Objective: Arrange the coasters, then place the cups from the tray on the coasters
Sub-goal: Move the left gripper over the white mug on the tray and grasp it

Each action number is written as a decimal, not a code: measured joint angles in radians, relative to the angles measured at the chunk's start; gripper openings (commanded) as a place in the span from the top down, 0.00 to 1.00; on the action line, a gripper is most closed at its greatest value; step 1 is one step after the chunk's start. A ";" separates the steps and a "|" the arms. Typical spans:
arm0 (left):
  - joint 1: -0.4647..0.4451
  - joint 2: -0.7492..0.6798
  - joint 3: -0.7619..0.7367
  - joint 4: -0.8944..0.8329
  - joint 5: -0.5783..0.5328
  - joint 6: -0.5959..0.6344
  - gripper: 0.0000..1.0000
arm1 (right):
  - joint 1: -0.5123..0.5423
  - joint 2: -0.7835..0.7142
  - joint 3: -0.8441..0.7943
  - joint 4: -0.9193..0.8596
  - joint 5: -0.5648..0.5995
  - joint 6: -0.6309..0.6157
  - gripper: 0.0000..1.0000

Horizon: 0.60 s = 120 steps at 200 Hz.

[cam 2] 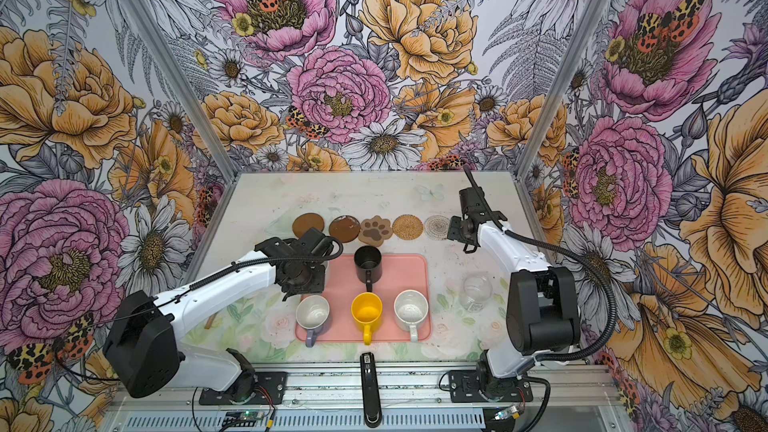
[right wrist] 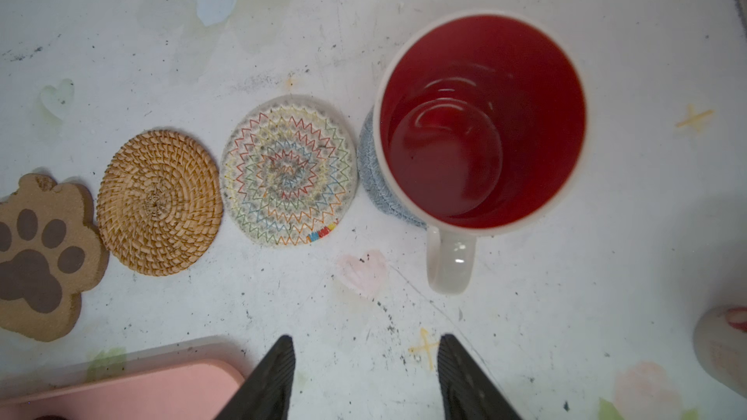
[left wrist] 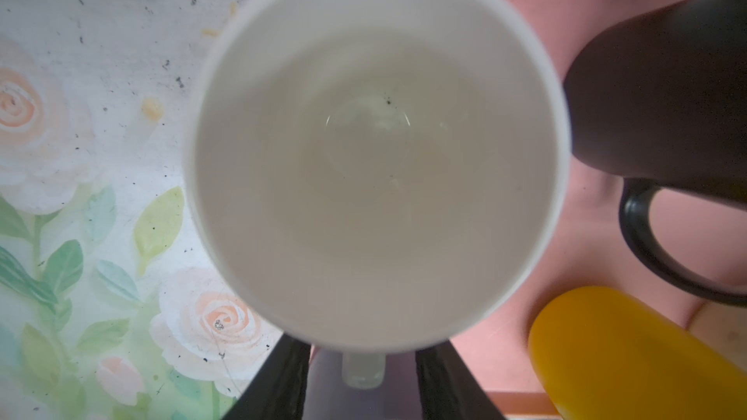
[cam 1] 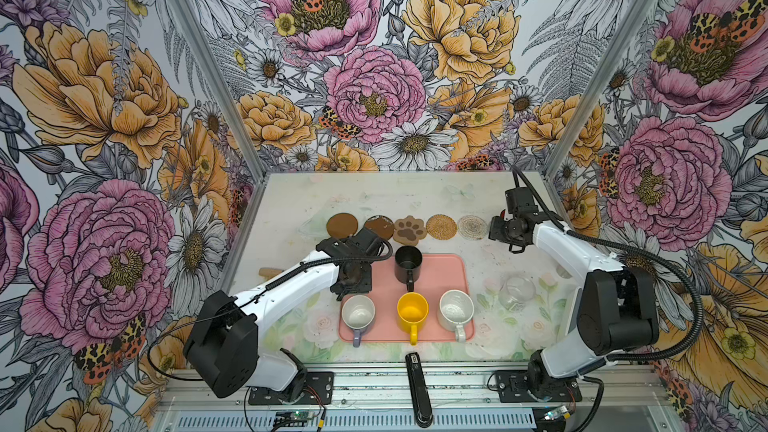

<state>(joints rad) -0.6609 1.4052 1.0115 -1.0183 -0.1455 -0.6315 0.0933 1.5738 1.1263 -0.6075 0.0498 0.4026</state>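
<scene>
Five coasters lie in a row at the back: two brown discs (cam 1: 342, 225) (cam 1: 379, 227), a paw (cam 1: 409, 230), a golden round (cam 1: 441, 226) and a whitish round (cam 1: 472, 227). The pale blue coaster (right wrist: 374, 179) carries the red-inside cup (right wrist: 481, 123). My right gripper (right wrist: 366, 357) hangs open and empty just short of that cup's handle. On the pink tray (cam 1: 440, 272) stand the black (cam 1: 408, 261), lavender (cam 1: 358, 313), yellow (cam 1: 412, 311) and speckled (cam 1: 456, 310) cups. My left gripper (cam 1: 353, 280) is over the plain white cup (left wrist: 376, 155), open either side of its handle (left wrist: 363, 371) with gaps.
A clear glass jar (cam 1: 516, 292) stands right of the tray. A tan wooden piece (cam 1: 270, 273) lies by the left wall under my left arm. A black bar (cam 1: 417, 388) sits at the table's front edge. The black cup (left wrist: 663, 86) stands close beside the white one.
</scene>
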 measured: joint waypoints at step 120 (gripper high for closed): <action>0.027 0.011 -0.045 0.068 0.035 -0.009 0.72 | 0.000 0.000 0.000 0.000 -0.002 0.000 0.41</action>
<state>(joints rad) -0.6338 1.4162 0.9665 -0.9508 -0.1108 -0.6407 0.0933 1.5738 1.1263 -0.6075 0.0475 0.4030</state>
